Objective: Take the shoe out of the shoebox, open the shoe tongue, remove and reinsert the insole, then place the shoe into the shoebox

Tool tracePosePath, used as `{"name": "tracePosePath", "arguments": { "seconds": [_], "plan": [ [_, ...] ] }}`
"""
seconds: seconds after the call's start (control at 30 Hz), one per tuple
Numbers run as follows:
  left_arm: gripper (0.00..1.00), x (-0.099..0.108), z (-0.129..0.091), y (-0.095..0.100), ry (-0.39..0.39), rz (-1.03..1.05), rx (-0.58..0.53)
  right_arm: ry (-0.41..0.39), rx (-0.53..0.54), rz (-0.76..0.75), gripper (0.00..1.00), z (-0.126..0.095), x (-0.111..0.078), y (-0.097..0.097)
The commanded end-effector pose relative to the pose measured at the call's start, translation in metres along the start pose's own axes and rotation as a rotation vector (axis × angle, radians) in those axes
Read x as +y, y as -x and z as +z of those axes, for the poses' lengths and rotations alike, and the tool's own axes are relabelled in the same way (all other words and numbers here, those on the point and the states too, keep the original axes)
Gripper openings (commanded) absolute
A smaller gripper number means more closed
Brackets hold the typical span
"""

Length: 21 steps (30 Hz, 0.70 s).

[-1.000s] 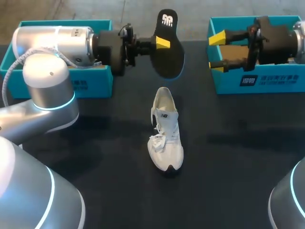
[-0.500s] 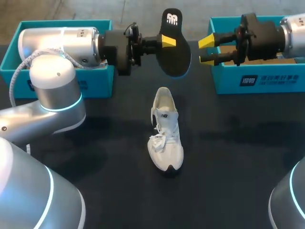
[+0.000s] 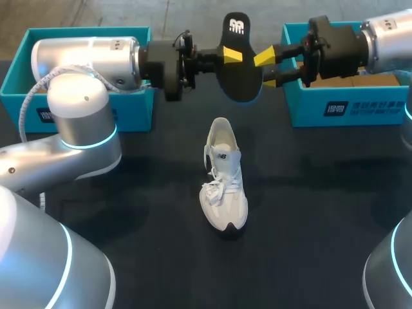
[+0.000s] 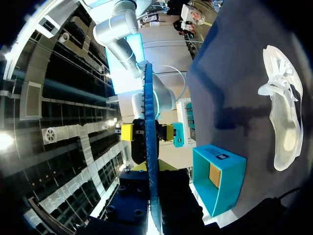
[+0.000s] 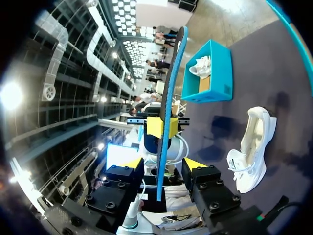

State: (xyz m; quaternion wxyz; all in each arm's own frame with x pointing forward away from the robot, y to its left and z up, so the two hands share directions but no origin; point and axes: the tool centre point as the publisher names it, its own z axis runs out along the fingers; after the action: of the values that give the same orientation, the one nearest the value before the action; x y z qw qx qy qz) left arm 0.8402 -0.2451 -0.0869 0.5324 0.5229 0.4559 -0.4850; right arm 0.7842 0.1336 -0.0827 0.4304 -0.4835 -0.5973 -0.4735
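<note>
Insole [image 3: 239, 71] aloft above bench [image 3: 322, 193], pinched by left hand [image 3: 230, 55]; right hand [image 3: 265, 69] spread around its opposite edge. Shoe [image 3: 224, 180] on bench beneath.

white emblem on the heel end of the black foam insole [image 3: 243, 80] | white print panel on the right teal cardboard shoebox [image 3: 373, 111] front, too small for me to read | small dark emblem on the white laced sneaker [image 3: 224, 187] tongue | unreadable sticker on my left arm's silver casing [image 3: 84, 55]
</note>
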Motion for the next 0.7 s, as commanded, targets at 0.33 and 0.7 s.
{"name": "tracePosePath", "arguments": {
  "seconds": [0.33, 0.7],
  "plan": [
    [0.00, 0.003, 0.012, 0.001, 0.007, 0.006, -0.022, -0.025, 0.003, 0.005, 0.45, 0.014, 0.008, 0.002],
    [0.00, -0.001, 0.014, 0.003, 0.007, 0.009, -0.039, -0.024, 0.010, 0.006, 0.36, 0.018, 0.007, 0.002]
  ]
}}
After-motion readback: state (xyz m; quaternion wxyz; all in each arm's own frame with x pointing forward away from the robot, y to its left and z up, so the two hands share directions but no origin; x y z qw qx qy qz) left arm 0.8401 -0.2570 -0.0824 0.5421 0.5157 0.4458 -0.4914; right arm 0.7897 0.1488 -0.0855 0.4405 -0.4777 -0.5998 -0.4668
